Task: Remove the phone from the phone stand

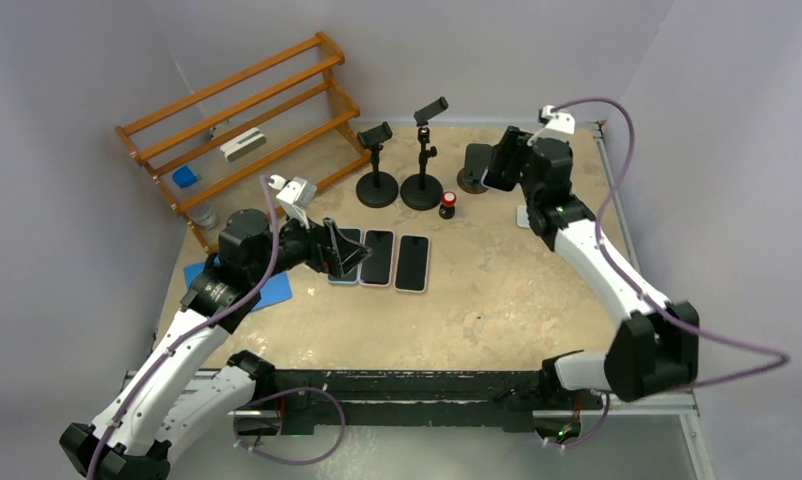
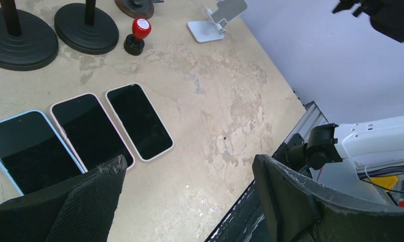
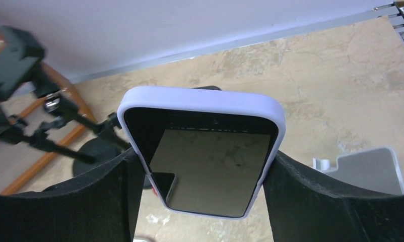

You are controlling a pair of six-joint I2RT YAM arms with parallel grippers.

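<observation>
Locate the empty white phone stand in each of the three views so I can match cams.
Top external: white phone stand right of centre, mostly hidden beside the right arm.
Left wrist: top edge, just right of centre.
Right wrist: right edge, mid-height, right of the phone.
Shared landmark: black round-base stands, to its left in every view.

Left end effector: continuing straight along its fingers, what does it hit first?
Most likely bare tabletop, just past the white-cased phone lying flat. Nothing stands between the open fingers of the left end effector, though depth is hard to judge.
</observation>
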